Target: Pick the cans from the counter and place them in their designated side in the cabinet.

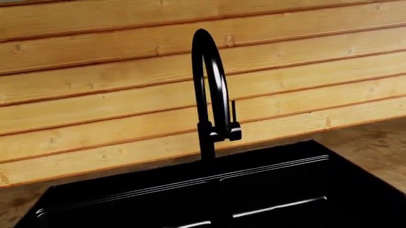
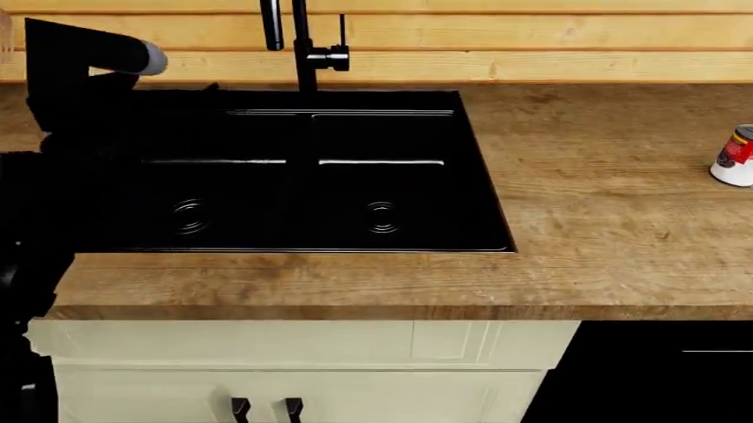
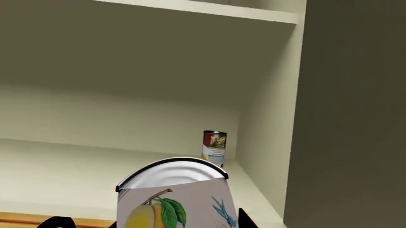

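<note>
Head view, far left of frame: the left arm (image 2: 70, 115) stands dark over the sink (image 2: 482, 176); its gripper shows at the top left. The tap (image 2: 303, 53) rises at top centre behind the basins. The counter (image 2: 612, 220) fills the centre and right. A red-and-white can (image 2: 734, 157) stands upright on it at the right edge, well apart from the sink.

Right wrist view: a fruit-label can (image 3: 174, 197) fills the bottom centre, its pale top tilted. Dark gripper tips (image 3: 241, 219) flank it; whether they clamp it cannot be told. A small can (image 3: 214, 147) stands upright in the cabinet's (image 3: 266, 118) back corner on the shelf, right of centre.
</note>
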Motion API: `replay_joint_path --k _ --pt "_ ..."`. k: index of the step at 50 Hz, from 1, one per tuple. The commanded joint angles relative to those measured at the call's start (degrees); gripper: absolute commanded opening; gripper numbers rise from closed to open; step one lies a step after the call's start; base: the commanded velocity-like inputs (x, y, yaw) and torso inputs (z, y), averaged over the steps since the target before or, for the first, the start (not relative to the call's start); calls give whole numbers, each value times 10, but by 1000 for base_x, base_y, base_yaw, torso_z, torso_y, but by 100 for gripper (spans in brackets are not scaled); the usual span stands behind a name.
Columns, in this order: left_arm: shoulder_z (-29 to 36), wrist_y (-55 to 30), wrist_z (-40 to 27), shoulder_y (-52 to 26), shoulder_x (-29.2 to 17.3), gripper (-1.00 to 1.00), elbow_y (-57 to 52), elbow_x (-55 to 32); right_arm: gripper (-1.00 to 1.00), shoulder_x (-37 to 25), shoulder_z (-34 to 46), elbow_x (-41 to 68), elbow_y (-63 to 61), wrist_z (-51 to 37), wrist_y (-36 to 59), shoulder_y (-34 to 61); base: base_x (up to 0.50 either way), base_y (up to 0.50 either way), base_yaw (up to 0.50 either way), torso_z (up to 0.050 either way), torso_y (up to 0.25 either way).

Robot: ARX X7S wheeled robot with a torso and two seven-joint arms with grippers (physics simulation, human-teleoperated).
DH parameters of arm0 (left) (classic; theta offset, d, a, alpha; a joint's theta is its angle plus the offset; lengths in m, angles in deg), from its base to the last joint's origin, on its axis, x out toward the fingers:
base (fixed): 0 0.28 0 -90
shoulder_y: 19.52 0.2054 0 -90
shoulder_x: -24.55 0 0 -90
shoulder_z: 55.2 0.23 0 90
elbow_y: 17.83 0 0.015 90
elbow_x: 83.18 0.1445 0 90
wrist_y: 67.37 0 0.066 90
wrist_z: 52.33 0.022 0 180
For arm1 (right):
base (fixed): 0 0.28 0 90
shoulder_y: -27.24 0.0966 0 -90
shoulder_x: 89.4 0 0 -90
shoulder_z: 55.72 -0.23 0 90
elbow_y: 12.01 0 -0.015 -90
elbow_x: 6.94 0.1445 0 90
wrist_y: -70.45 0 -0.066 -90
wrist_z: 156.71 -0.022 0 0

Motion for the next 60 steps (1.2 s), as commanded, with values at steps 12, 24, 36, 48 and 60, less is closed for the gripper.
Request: replay_joint_path --k 12,24,36,48,60 --pt "-5 -37 103 -52 -153 100 22 -12 -100 9 -20 -57 19 11 -24 15 0 0 0 0 0" --pt "-12 -22 87 -54 -159 100 42 3 -100 9 -20 -57 19 11 -24 15 0 0 0 0 0" --pt "-12 0 76 -52 -152 100 57 15 -100 9 -20 -57 19 11 -24 15 0 0 0 0 1" --pt "-13 23 71 -48 -148 100 68 23 -100 9 -20 -57 19 11 -24 15 0 0 0 0 0" --pt "-4 35 67 -57 -142 100 84 33 -100 9 -20 -57 19 11 -24 15 0 0 0 0 1"
